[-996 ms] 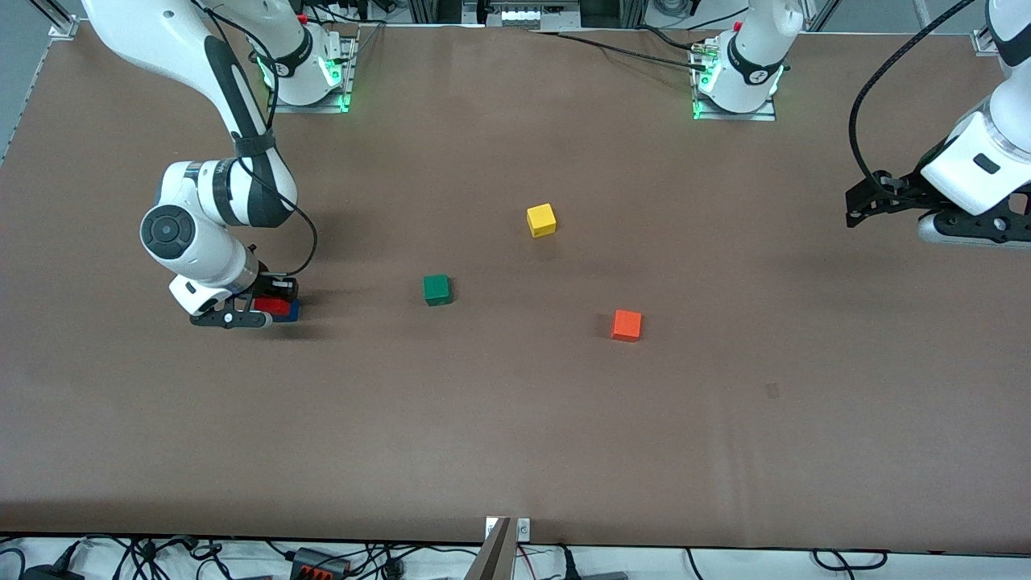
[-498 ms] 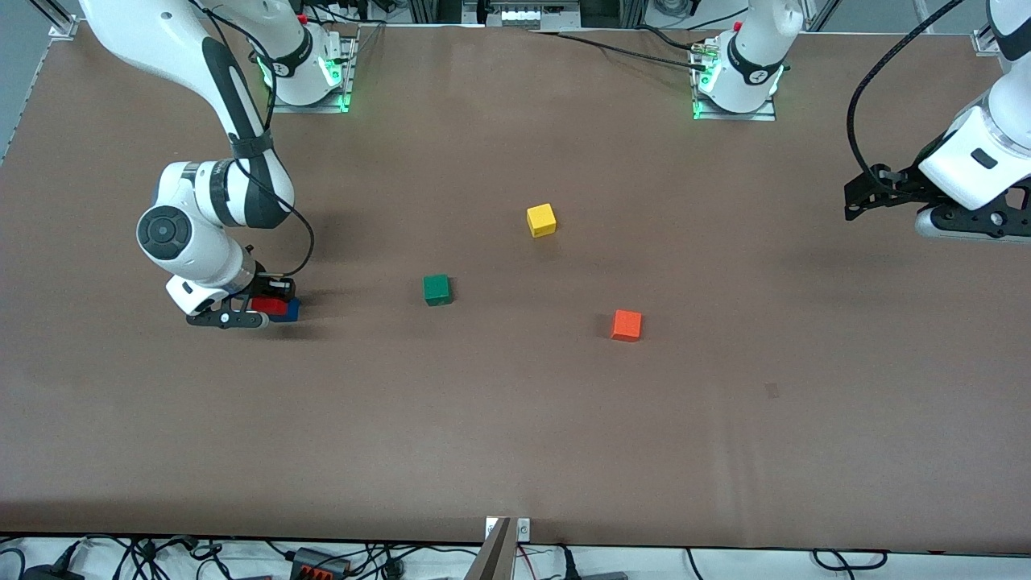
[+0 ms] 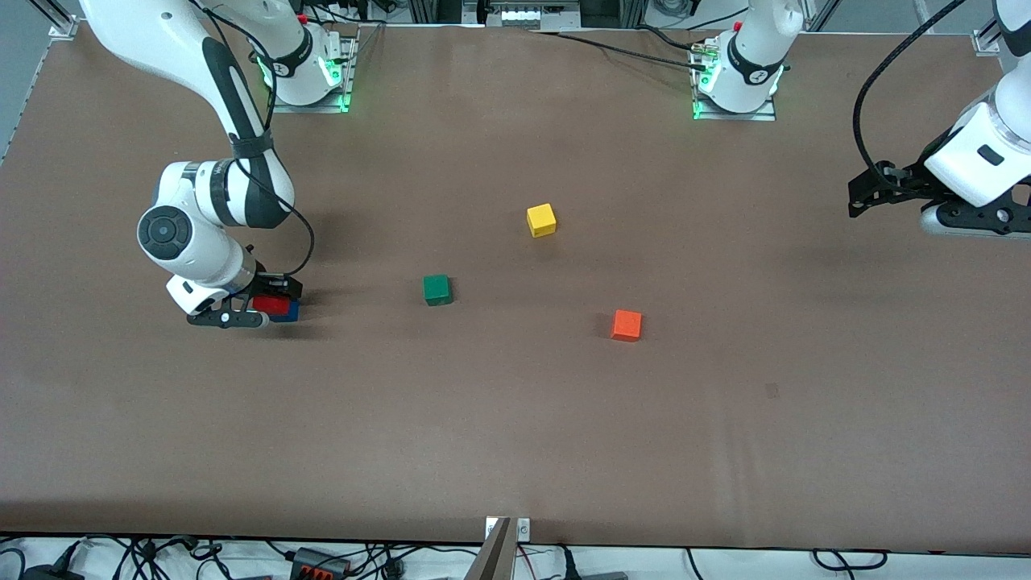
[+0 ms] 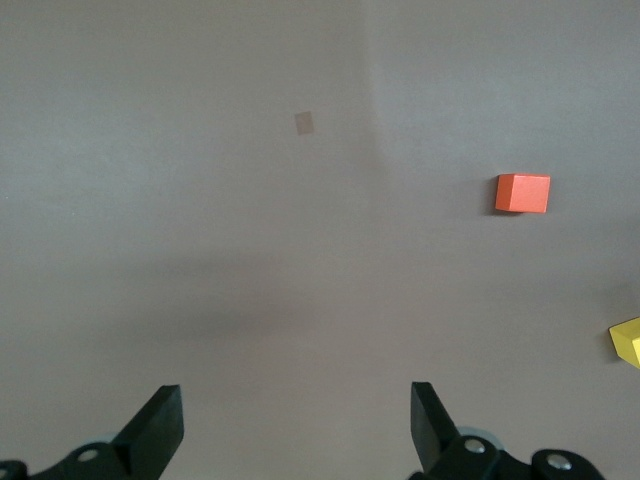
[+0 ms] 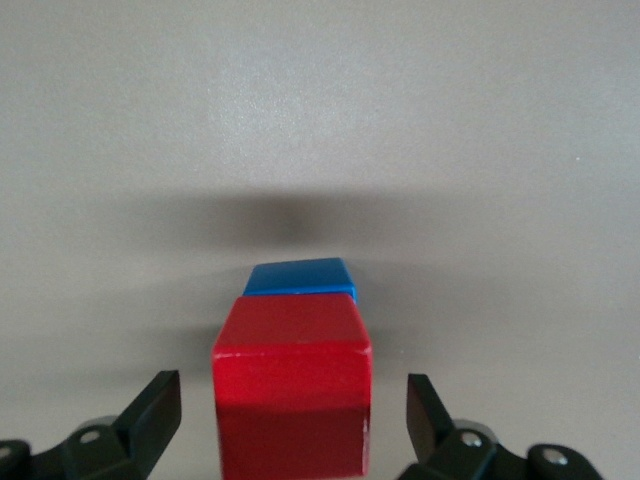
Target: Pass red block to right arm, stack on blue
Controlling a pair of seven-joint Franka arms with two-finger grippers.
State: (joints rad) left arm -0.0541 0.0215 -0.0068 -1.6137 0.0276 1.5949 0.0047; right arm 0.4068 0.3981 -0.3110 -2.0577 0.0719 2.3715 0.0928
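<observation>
The red block [image 3: 270, 304] sits on top of the blue cube [image 3: 287, 311] toward the right arm's end of the table. In the right wrist view the red block [image 5: 292, 395] covers most of the blue cube [image 5: 300, 277]. My right gripper [image 3: 259, 308] is open around the red block, with gaps between its fingers [image 5: 150, 415] and the block's sides. My left gripper [image 3: 862, 203] is open and empty, up in the air over the left arm's end of the table; its fingers [image 4: 160, 430] show bare table between them.
A green cube [image 3: 436, 289], a yellow cube [image 3: 541, 219] and an orange cube [image 3: 627, 325] lie spread over the middle of the table. The orange cube [image 4: 523, 193] and an edge of the yellow cube [image 4: 628, 342] show in the left wrist view.
The right gripper has stayed at the stacked blocks with only a slight shift. The left gripper has drifted a little at its end of the table.
</observation>
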